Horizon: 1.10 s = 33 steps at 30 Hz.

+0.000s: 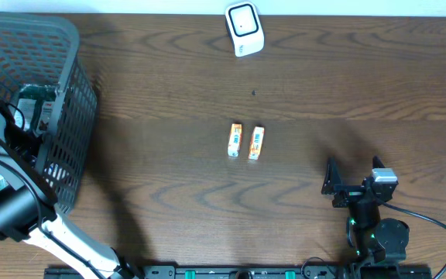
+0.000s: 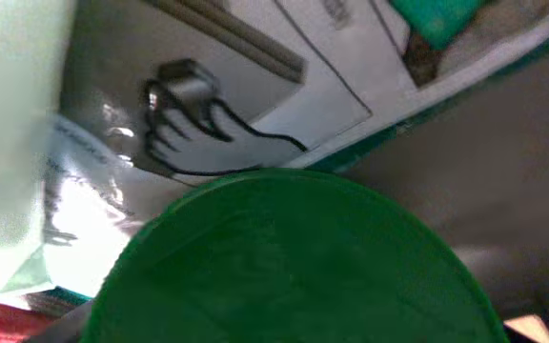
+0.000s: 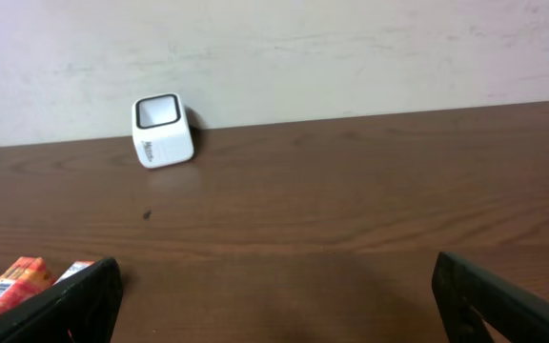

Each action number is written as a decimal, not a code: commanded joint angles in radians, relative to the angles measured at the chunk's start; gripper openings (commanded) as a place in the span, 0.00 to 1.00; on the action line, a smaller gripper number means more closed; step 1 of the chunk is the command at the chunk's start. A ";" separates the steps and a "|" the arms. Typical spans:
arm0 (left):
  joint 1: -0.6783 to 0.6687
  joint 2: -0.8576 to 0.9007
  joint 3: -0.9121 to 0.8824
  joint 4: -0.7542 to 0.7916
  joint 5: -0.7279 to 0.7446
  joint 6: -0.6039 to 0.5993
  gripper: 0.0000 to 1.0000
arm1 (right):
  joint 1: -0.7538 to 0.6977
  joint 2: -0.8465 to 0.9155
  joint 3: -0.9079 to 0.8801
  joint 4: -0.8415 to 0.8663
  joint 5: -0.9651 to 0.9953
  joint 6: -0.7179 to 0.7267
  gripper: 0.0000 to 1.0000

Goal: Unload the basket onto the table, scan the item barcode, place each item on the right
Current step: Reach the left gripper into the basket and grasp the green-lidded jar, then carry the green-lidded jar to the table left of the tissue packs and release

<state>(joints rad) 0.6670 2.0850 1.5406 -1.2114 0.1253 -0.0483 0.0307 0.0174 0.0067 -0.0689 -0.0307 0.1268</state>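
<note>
Orange boxes (image 1: pixel 235 140): two; scanner (image 1: pixel 245 29): one. Right fingers (image 3: pixel 70 303) spread wide, empty; left fingers hidden, cannot tell.

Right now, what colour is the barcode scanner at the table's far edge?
The barcode scanner is white with a black-rimmed window, clearest in the right wrist view.
</note>
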 commanded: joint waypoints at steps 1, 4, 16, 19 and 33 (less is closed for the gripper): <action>0.006 -0.053 0.021 0.000 -0.002 -0.014 0.61 | 0.008 -0.004 -0.002 -0.003 -0.004 0.014 0.99; 0.006 -0.088 0.046 0.001 -0.002 -0.018 0.56 | 0.008 -0.004 -0.002 -0.003 -0.004 0.015 0.99; 0.006 -0.396 0.255 0.093 -0.005 -0.018 0.56 | 0.008 -0.004 -0.002 -0.003 -0.004 0.014 0.99; 0.003 -0.533 0.307 0.171 -0.005 -0.056 0.56 | 0.008 -0.004 -0.002 -0.003 -0.004 0.015 0.99; -0.471 -0.880 0.304 0.047 0.058 -0.162 0.56 | 0.008 -0.004 -0.002 -0.003 -0.004 0.014 0.99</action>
<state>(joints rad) 0.3317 1.1934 1.8366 -1.1042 0.1650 -0.1520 0.0307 0.0174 0.0067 -0.0692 -0.0307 0.1268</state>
